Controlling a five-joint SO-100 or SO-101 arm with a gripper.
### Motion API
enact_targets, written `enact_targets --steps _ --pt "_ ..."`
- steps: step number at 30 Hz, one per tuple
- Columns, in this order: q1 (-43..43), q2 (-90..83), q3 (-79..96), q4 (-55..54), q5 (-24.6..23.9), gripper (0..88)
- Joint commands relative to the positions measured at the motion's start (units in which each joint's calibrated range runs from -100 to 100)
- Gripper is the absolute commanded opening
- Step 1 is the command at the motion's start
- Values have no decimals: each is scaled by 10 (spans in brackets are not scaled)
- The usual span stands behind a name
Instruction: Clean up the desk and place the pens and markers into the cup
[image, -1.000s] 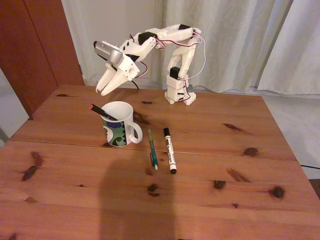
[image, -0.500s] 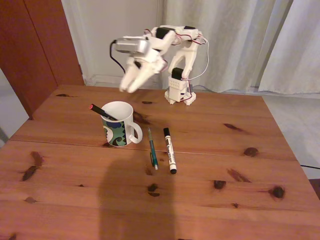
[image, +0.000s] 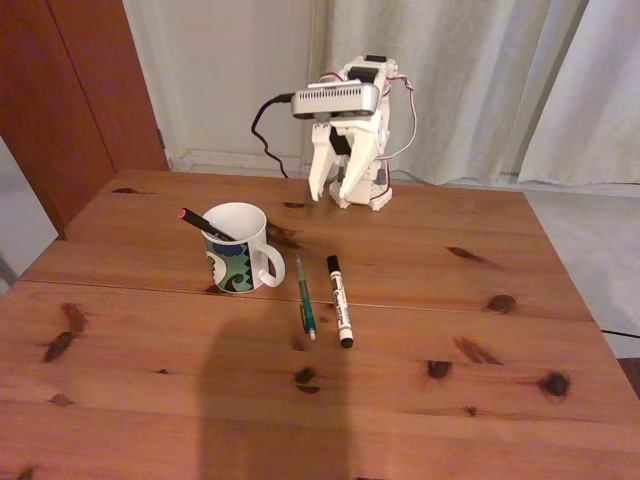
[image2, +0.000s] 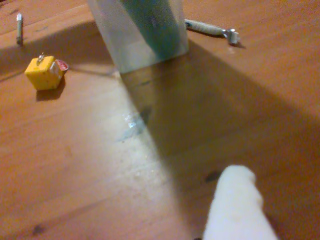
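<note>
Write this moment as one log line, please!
black pen in cup | teal pen, marker on desk | gripper open, raised

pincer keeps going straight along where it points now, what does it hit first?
Probably bare desk: in the fixed view the pincer points only slightly down near the arm's base, well behind the cup and both loose pens. Depth is unclear.

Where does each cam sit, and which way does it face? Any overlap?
Fixed view: raised, at the desk edge opposite the arm, facing the curtains; whole arm shows, gripper hanging open.
Wrist view: on the gripper, looking across wood at a grey cylinder and a yellow block; one white fingertip at the bottom.
Shared: reddish wood and the white gripper.
</note>
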Motion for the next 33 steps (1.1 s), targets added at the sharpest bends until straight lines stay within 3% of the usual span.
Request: enact_targets --steps 1,8,12,21,33 --pt "-15 -20 12 -29 9 137" --pt "-20 -14 65 -21 75 137" --pt "-22 -9 75 3 81 137" --pt "-29 83 -16 184 100 137" --pt "-49 256 -74 172 96 137"
